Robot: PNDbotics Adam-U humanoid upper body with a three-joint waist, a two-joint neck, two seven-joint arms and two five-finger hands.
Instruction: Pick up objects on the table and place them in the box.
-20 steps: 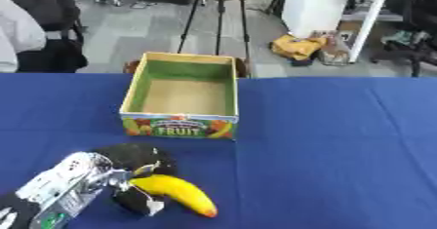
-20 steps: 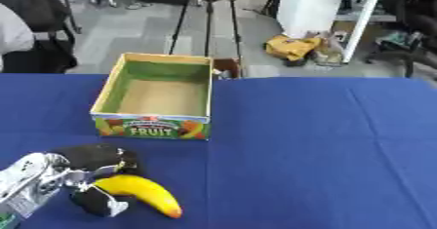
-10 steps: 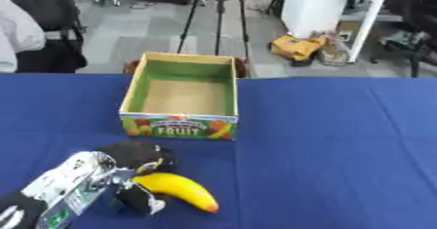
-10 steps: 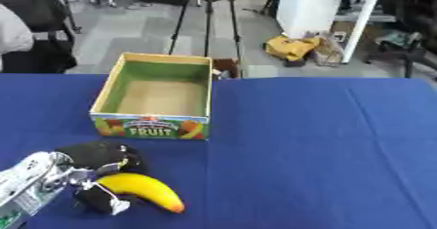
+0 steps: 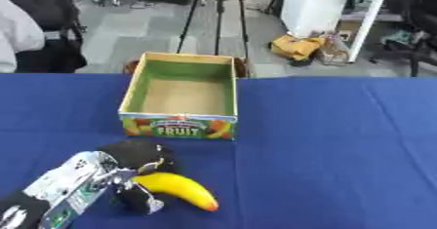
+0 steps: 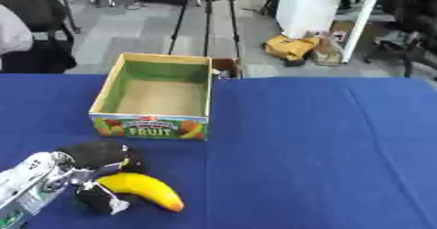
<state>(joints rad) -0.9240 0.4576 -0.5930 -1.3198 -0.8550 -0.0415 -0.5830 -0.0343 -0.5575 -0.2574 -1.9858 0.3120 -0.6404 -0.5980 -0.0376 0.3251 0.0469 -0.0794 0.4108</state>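
Work surface: a table [image 5: 341, 140] covered in blue cloth, matte, with shallow creases toward the right side. Beyond centre-left, a rectangular open-topped cardboard box [image 5: 182, 96] is set on the cloth; inner walls are green, the floor plain tan, the rim pale yellow. Its near face is printed with fruit pictures and the word "FRUIT"; the smaller lettering above cannot be read. At lower left, the left hand [image 5: 136, 164] is seen, black at the fingers with a silver forearm casing behind; fingers above and thumb below are curled round the stem end of a banana [image 5: 177, 189]. The banana is smooth, yellow and curved, lying near the box's front, its orange-tinged tip pointing lower right. The right hand is not seen in either view.
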